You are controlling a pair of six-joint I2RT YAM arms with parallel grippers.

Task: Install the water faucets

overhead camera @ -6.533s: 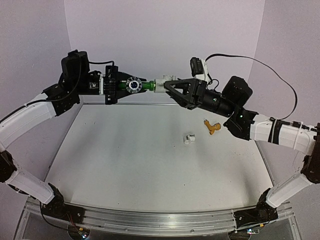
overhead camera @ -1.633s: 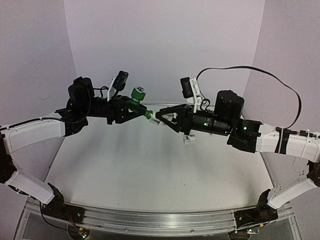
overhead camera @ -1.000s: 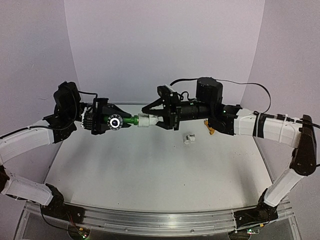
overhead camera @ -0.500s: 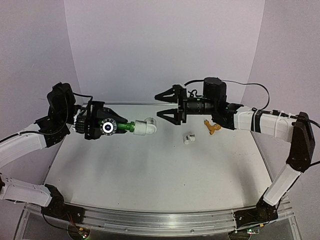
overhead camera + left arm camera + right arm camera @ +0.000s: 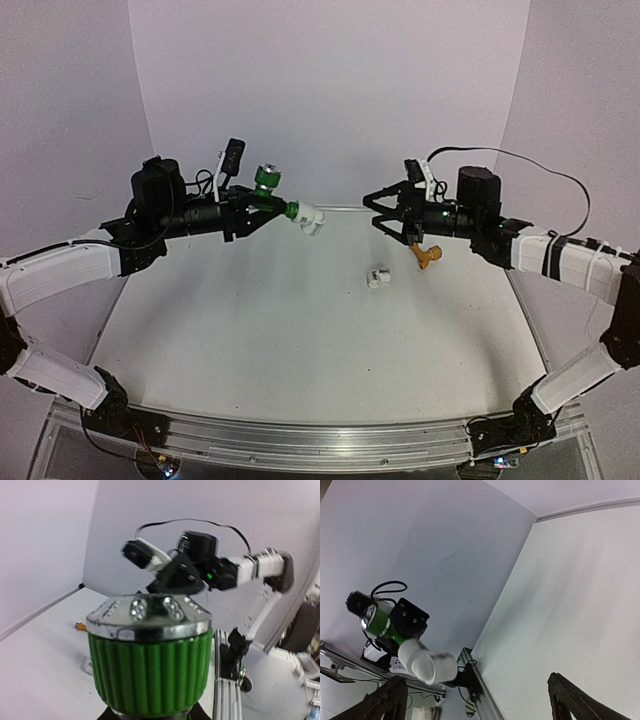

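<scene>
The green water faucet [image 5: 283, 207] hangs above the table's back left, its ribbed knob [image 5: 266, 180] pointing up. My left gripper [image 5: 250, 212] is shut on its body. A white pipe fitting [image 5: 311, 218] sits on the faucet's free end. In the left wrist view the knob [image 5: 147, 667] fills the lower middle of the frame and hides most of the fingers. My right gripper [image 5: 379, 212] stands open and empty to the right of the fitting, well apart from it. From the right wrist I see the faucet [image 5: 382, 622] and fitting [image 5: 426, 665] off to the left, above my left fingertip. The yellow faucet [image 5: 428, 255] lies on the table under the right arm.
A second small white fitting [image 5: 378, 277] lies on the table just left of the yellow faucet. Pale walls close in the back and both sides. An aluminium rail [image 5: 300, 435] runs along the near edge between the arm bases.
My right gripper opened, let go of the white fitting and drew back to the right. The left arm kept the faucet with the fitting on it and rolled the knob upward.
</scene>
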